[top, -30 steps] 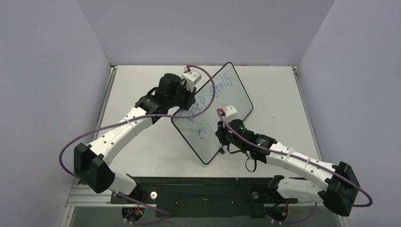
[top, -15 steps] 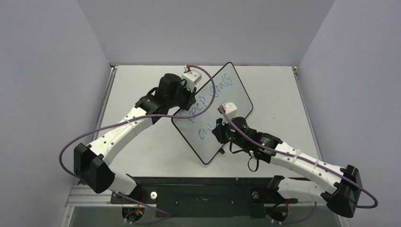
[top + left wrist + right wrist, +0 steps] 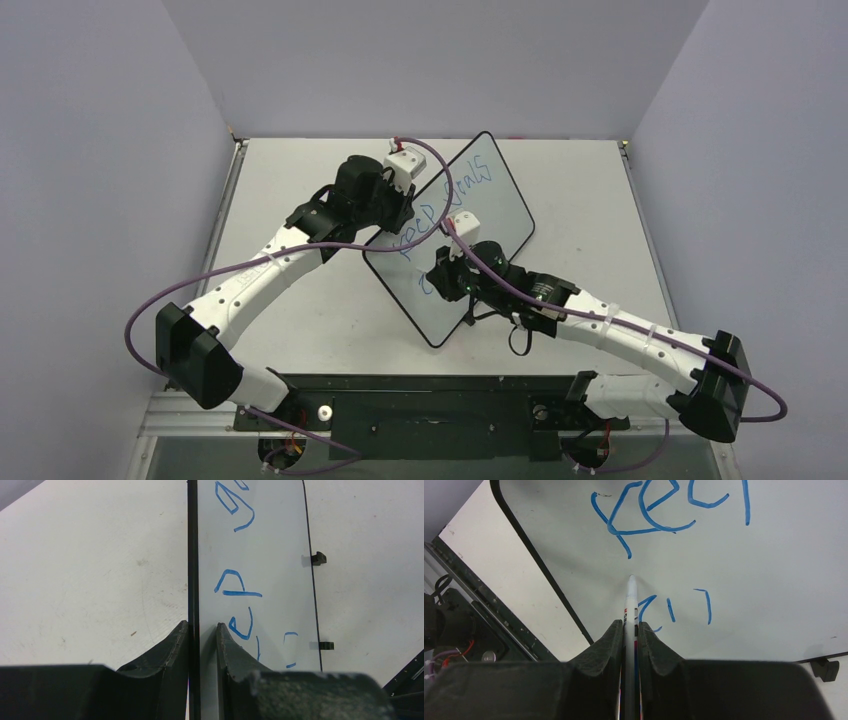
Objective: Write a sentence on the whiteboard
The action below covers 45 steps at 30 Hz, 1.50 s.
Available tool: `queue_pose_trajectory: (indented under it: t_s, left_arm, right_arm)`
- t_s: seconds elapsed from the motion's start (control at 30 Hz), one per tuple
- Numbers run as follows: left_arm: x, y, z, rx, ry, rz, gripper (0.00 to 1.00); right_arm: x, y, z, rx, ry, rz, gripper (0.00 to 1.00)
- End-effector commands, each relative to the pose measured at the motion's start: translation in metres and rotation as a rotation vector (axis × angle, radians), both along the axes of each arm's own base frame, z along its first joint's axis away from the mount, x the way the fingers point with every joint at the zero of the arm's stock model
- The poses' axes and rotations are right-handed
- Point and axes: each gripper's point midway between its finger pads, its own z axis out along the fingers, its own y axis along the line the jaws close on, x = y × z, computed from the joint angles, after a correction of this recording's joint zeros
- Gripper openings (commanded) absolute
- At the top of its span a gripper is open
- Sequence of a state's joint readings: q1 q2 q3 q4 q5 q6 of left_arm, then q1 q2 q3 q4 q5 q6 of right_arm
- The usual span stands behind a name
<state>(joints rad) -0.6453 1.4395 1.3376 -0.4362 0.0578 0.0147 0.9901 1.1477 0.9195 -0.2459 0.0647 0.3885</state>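
The whiteboard (image 3: 495, 205) lies tilted across the middle of the table, with blue lettering (image 3: 440, 205) in two lines. My left gripper (image 3: 395, 215) is shut on the board's left long edge (image 3: 193, 580), one finger on each face. My right gripper (image 3: 440, 275) is shut on a white marker (image 3: 630, 605), its tip pointing at the board just left of the second line's first strokes (image 3: 671, 610). The upper line (image 3: 664, 505) reads "keep" in the right wrist view. I cannot tell if the tip touches the board.
Two black clip feet (image 3: 318, 558) sit on the board's far long edge. A black mounting rail (image 3: 420, 400) runs along the table's near edge. Purple cables (image 3: 250, 265) loop from both arms. Grey walls close in the table on three sides.
My right gripper has moved left across the board with the marker, from the right of the second line to its left end. The left arm and board have not moved.
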Motion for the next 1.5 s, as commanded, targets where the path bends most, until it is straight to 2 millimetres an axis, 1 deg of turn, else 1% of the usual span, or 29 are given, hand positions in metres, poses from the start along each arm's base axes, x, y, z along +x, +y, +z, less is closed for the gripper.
queue_pose_trajectory:
  t_s: [0.0,0.07,0.23,0.4,0.47,0.53,0.6,0.83,0.93,1.0,1.23,1.47]
  left_arm:
    - [-0.037,-0.002,-0.037,0.103,0.117,-0.115,0.00]
    - [-0.037,-0.003,-0.037,0.103,0.116,-0.117,0.00]
    - [-0.037,-0.002,-0.036,0.102,0.113,-0.117,0.00]
    - [-0.037,-0.002,-0.036,0.102,0.113,-0.117,0.00]
    - [-0.037,-0.002,-0.035,0.102,0.112,-0.117,0.00]
    - [-0.037,-0.002,-0.035,0.102,0.111,-0.115,0.00]
    - [-0.037,-0.002,-0.035,0.103,0.111,-0.115,0.00]
    - [-0.037,-0.002,-0.036,0.104,0.115,-0.117,0.00]
    - [-0.037,-0.002,-0.036,0.104,0.115,-0.117,0.00]
    - [-0.037,-0.002,-0.035,0.103,0.113,-0.117,0.00]
    - [-0.037,-0.002,-0.036,0.103,0.114,-0.117,0.00]
    - [-0.037,-0.002,-0.035,0.102,0.113,-0.117,0.00]
  right_arm:
    - [0.002,0.021,0.023,0.074,-0.030,0.027,0.00]
    - [0.002,0.022,0.016,0.062,-0.021,0.028,0.00]
    - [0.005,0.017,-0.002,0.024,-0.008,0.003,0.00]
    - [0.004,0.005,-0.021,-0.022,0.004,-0.031,0.00]
    - [0.004,0.000,-0.025,-0.033,0.006,-0.044,0.00]
    - [0.004,-0.004,-0.026,-0.037,0.004,-0.051,0.00]
    - [0.004,-0.005,-0.022,-0.033,-0.002,-0.056,0.00]
    - [0.006,-0.012,0.004,0.011,-0.054,-0.075,0.00]
    - [0.006,-0.016,0.010,0.025,-0.072,-0.085,0.00]
    - [0.006,-0.018,0.008,0.019,-0.071,-0.088,0.00]
    - [0.006,-0.021,-0.014,-0.022,-0.040,-0.095,0.00]
    - [0.008,-0.021,-0.025,-0.044,-0.025,-0.100,0.00]
